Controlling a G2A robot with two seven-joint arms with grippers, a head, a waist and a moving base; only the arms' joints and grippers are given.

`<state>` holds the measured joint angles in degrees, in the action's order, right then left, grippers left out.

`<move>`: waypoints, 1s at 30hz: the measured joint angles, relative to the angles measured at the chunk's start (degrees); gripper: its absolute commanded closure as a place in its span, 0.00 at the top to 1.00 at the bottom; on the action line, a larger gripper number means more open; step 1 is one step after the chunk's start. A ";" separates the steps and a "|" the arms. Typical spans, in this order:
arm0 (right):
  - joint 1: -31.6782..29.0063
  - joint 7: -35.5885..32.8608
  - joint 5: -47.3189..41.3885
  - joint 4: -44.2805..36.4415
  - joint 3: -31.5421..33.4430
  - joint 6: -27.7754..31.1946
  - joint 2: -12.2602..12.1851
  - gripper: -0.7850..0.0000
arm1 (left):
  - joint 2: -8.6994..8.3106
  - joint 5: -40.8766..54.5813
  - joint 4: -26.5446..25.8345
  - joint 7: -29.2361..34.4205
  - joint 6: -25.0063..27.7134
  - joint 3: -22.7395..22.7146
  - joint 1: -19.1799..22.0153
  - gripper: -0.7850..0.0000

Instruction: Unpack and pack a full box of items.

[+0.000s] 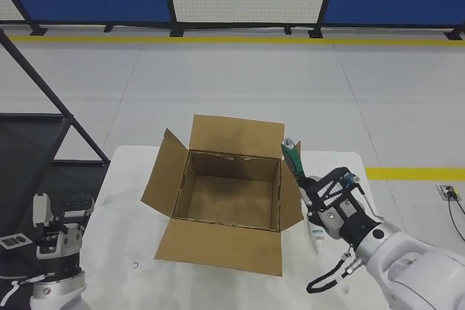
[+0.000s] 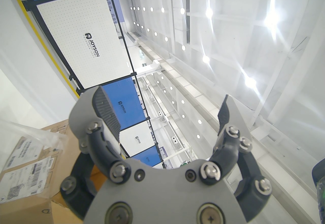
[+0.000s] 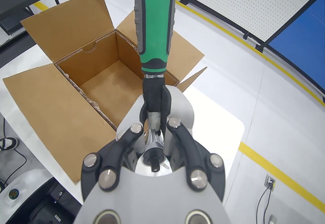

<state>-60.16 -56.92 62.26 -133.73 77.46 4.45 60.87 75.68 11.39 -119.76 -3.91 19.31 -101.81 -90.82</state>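
The right end effector clamped a green-handled metal ratchet beside the brown cardboard box. The left wrist view showed the left end effector spread apart.

Green-handled ratchet clamped in the right jaws — open cardboard box beyond.

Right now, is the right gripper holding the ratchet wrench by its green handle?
No, the right gripper is shut on the metal neck of the ratchet wrench, whose green handle sticks out beyond it.
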 measured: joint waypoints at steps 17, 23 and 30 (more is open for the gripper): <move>11.72 5.00 -4.50 8.22 -9.73 5.28 1.56 0.00 | 0.00 0.00 0.00 0.00 0.00 0.00 0.00 1.00; 31.44 1.96 -9.71 25.45 -26.00 4.99 5.87 0.00 | 0.00 0.00 0.00 0.00 0.00 0.00 0.00 1.00; 48.46 -0.40 -17.01 49.50 -43.28 4.41 13.52 0.00 | 0.00 0.00 0.00 0.00 0.00 0.00 0.00 1.00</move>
<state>-11.69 -57.32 45.26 -84.23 34.18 8.86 74.39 75.68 11.39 -119.76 -3.91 19.31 -101.81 -90.82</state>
